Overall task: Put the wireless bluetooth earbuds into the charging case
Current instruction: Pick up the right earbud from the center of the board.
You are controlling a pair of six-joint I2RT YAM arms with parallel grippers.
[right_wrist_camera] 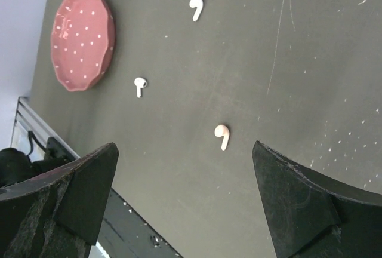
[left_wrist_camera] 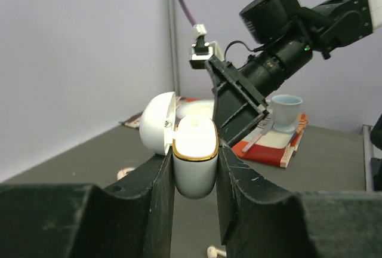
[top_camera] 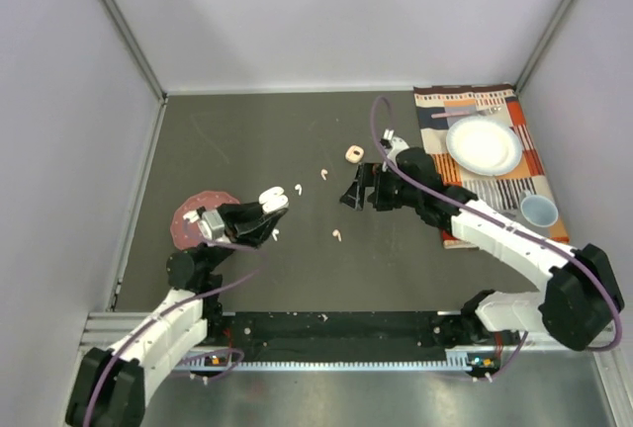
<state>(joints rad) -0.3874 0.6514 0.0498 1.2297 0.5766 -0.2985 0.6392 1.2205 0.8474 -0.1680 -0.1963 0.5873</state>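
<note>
Your left gripper [left_wrist_camera: 196, 157] pinches the open charging case [left_wrist_camera: 194, 150].
Right gripper [right_wrist_camera: 185, 150] spread wide; peach earbud [right_wrist_camera: 222, 134] lies beyond, between its fingertips.

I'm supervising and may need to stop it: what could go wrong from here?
The peach earbud below the open right gripper is tiny against those broad fingers, so it may skid away. The left gripper holds the open case only by its sides; pressing an earbud in could tilt it.

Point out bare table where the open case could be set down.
Bare: the table's far left, between the back wall and the pink plate; also the near strip before the rail. Crowded: the middle, strewn with earbuds, and the placemat at right.
</note>
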